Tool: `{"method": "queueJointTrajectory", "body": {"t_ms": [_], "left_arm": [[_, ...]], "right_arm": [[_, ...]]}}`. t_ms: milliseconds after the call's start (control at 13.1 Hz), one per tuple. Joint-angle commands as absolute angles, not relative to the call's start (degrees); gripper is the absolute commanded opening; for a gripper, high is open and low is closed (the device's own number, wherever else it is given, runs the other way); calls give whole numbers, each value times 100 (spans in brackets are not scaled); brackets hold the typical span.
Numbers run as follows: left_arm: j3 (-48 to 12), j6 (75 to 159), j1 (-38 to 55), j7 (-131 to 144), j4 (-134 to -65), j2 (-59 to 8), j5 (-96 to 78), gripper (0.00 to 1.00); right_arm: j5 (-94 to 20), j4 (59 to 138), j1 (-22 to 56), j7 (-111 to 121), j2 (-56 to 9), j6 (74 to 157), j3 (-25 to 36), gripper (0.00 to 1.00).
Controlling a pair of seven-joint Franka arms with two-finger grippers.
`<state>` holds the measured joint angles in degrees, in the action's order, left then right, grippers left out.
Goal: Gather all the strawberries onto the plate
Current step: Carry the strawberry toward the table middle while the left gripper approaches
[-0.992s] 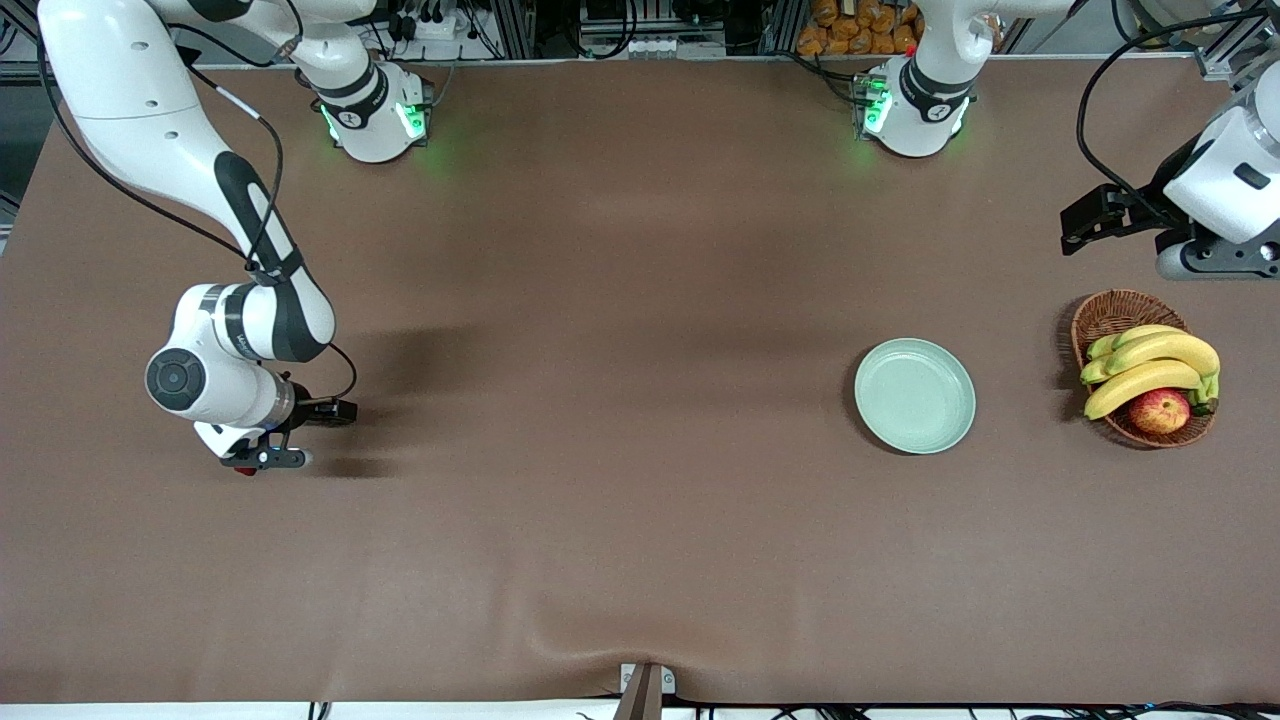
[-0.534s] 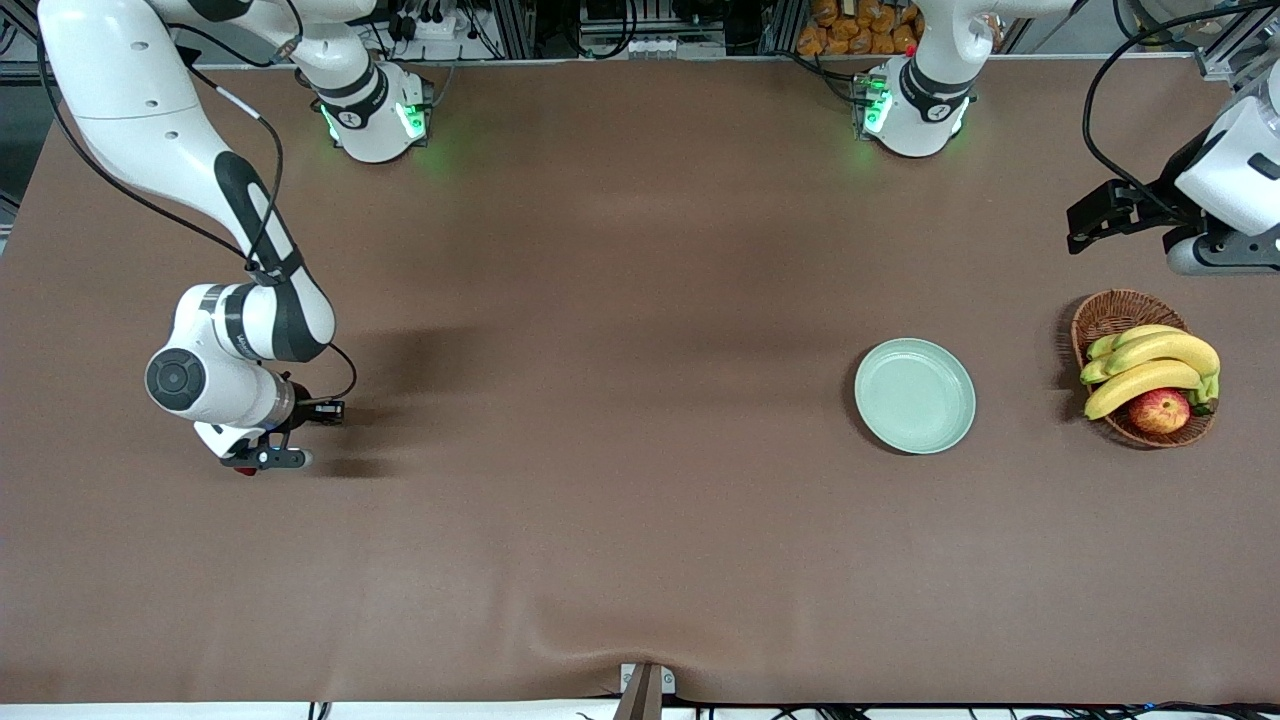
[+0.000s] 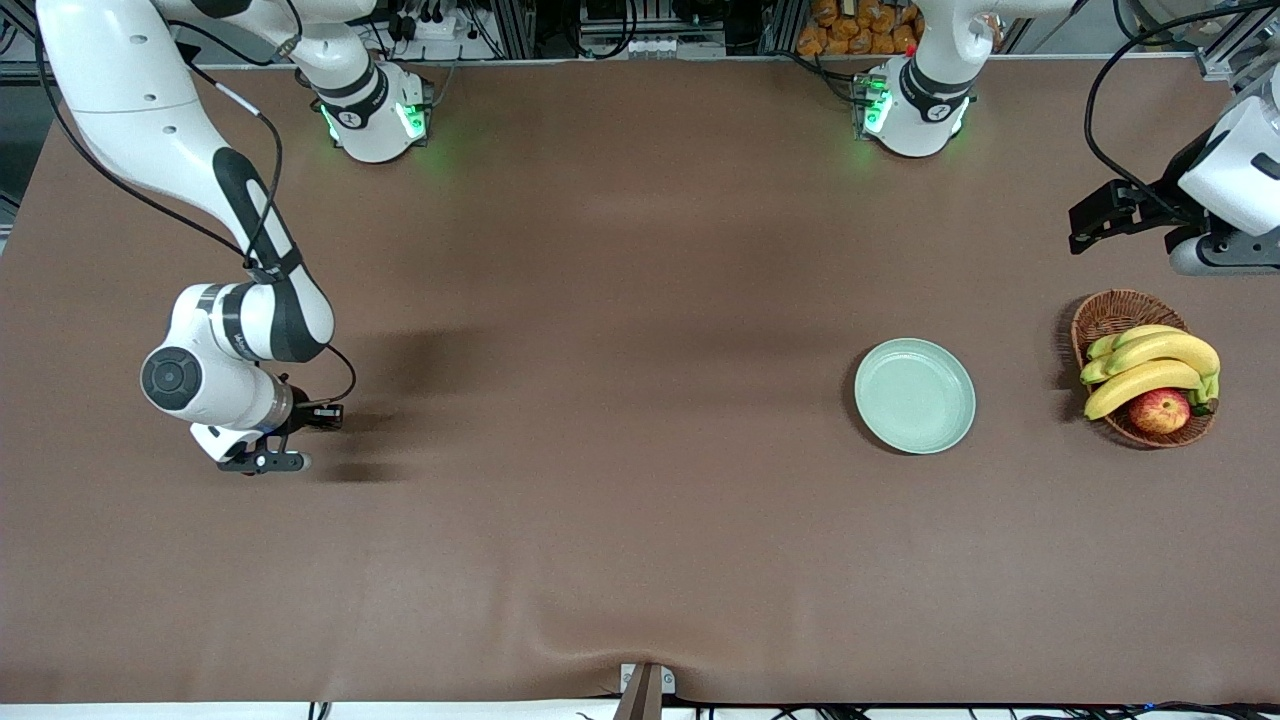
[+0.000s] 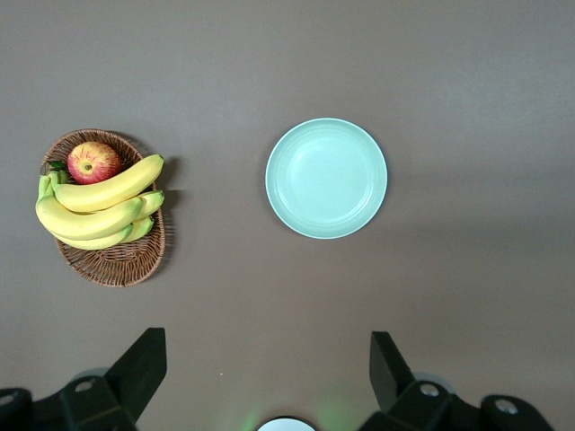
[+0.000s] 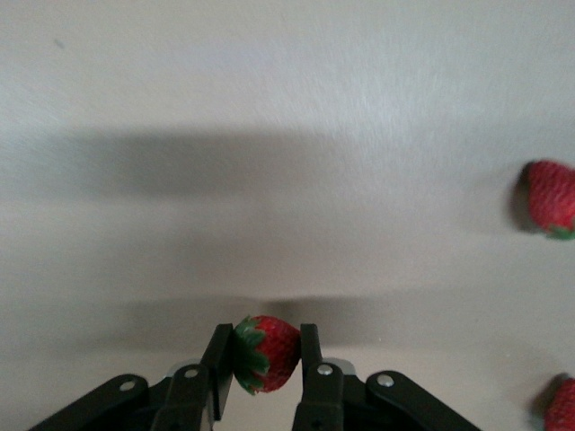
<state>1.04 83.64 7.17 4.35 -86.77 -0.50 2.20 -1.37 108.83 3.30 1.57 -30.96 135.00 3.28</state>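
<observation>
We see the right gripper (image 5: 260,359) low at the right arm's end of the table (image 3: 600,300), its jaws closed on a strawberry (image 5: 266,353) that sits squarely between them. The berry is small, glossy red and dimpled, with a dark green leafy cap pressed toward one jaw. Two more strawberries lie on the table apart from the jaws (both cut off at the edge of the right wrist view): one (image 5: 550,199) well ahead of the jaws and off to one side, the other (image 5: 563,406) level with them. The left gripper (image 4: 268,368) waits high over the left arm's end, jaws spread wide, with the pale mint-green plate (image 3: 914,395) and the wicker basket (image 3: 1112,312) of bananas (image 3: 1150,368) below them.
</observation>
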Motion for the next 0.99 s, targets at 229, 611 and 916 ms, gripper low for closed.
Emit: {"method": "queueJointTrajectory", "body": {"t_ms": [229, 611, 916], "left_arm": [[123, 8332, 686, 378, -8561, -44, 308, 100], [123, 8332, 668, 440, -8411, -44, 299, 100], [114, 8332, 580, 431, -8420, -61, 264, 100]], "right_arm": [[-211, 10232, 536, 255, -2883, 13184, -235, 0], [-649, 9459, 1254, -269, -3128, 13192, -659, 0], [-668, 9019, 2125, -1755, -3453, 13219, -668, 0]]}}
